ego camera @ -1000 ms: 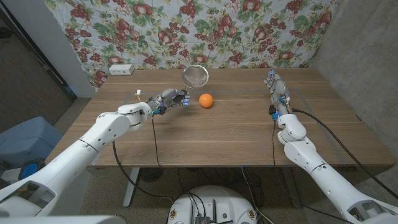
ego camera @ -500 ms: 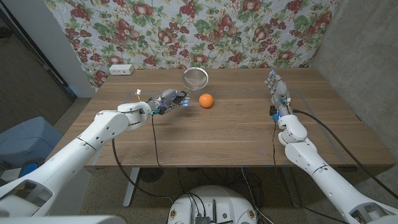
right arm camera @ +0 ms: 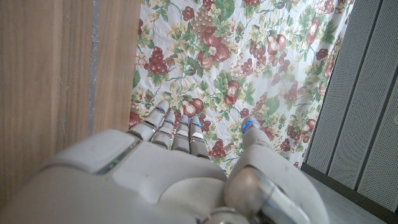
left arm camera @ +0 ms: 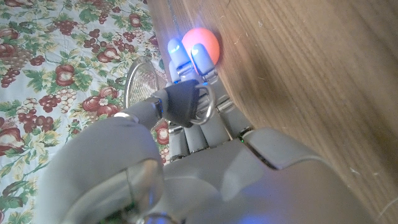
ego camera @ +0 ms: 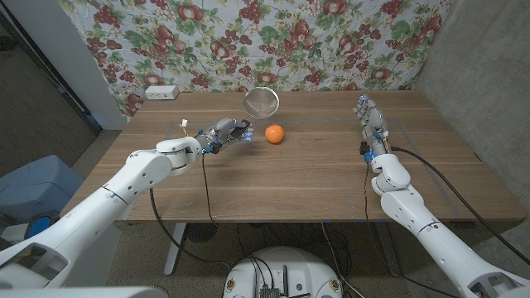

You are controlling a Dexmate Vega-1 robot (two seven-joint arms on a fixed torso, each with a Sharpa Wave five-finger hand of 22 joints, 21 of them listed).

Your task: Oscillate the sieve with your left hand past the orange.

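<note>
My left hand (ego camera: 225, 132) grips the sieve (ego camera: 261, 102) by its handle, mesh bowl lifted above the bench (ego camera: 298, 174), just behind the orange (ego camera: 274, 133). The grasp is done; I judge the swinging past the fruit remains. My right hand (ego camera: 370, 124) holds nothing, fingers extended.

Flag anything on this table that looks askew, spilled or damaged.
Nothing looks spilled or damaged. The sieve is tilted up on edge rather than lying flat, but that is because the left robot hand holds its handle. The orange sits intact beside it, and the right robot hand waits apart above the table.
</note>
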